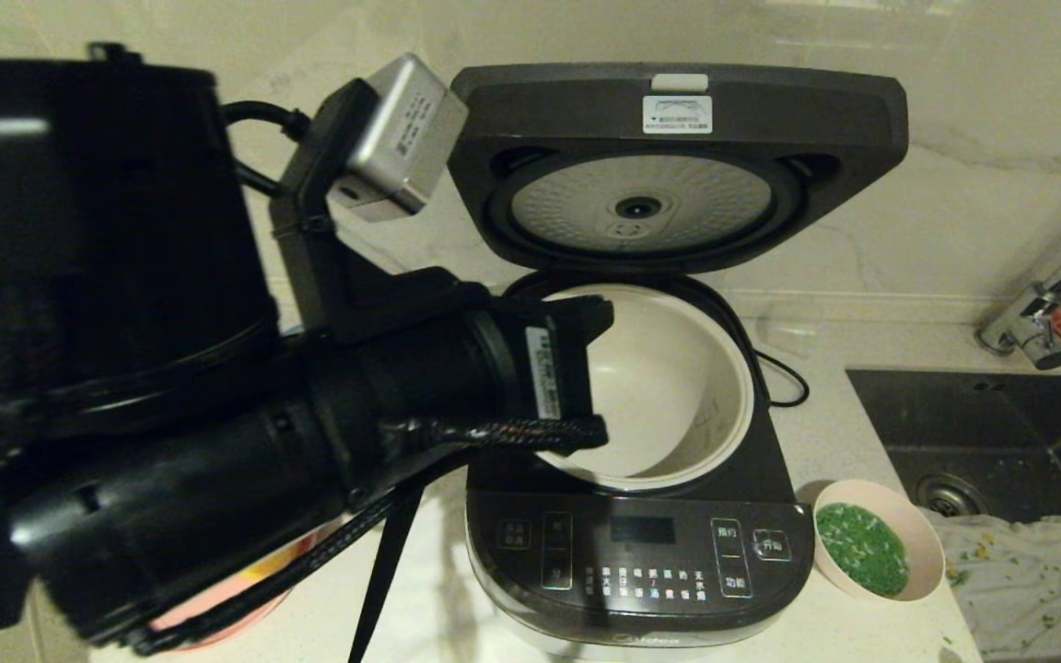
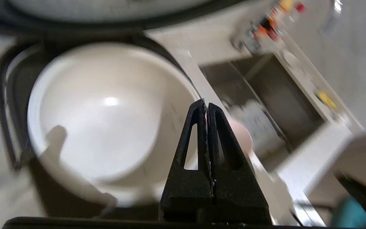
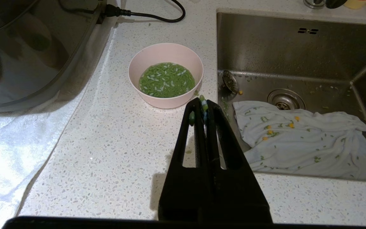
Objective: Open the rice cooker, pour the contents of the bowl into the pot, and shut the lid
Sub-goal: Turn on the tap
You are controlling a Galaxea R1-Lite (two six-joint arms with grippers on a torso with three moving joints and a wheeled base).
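The rice cooker point(image 1: 641, 562) stands with its lid point(image 1: 678, 166) raised, silver disc facing me. Its cream-white pot point(image 1: 669, 387) is bare inside, as the left wrist view also shows of the pot point(image 2: 100, 111). My left arm reaches in over the cooker's left side; the left gripper point(image 2: 206, 103) is shut on nothing, above the pot's rim. The pink-cream bowl point(image 1: 876, 539) sits on the counter right of the cooker, holding green and white grains point(image 1: 862, 548). My right gripper point(image 3: 204, 102) hovers just short of the bowl point(image 3: 166, 76), shut, with a few grains stuck at its tips.
A steel sink point(image 1: 954, 414) lies right of the bowl, with a speckled white cloth point(image 3: 303, 140) in it and a tap point(image 1: 1046, 304) behind. The cooker's cord point(image 3: 151, 17) runs along the back. A white towel point(image 3: 11, 143) lies beside the cooker. A pink plate point(image 1: 227, 599) sits under my left arm.
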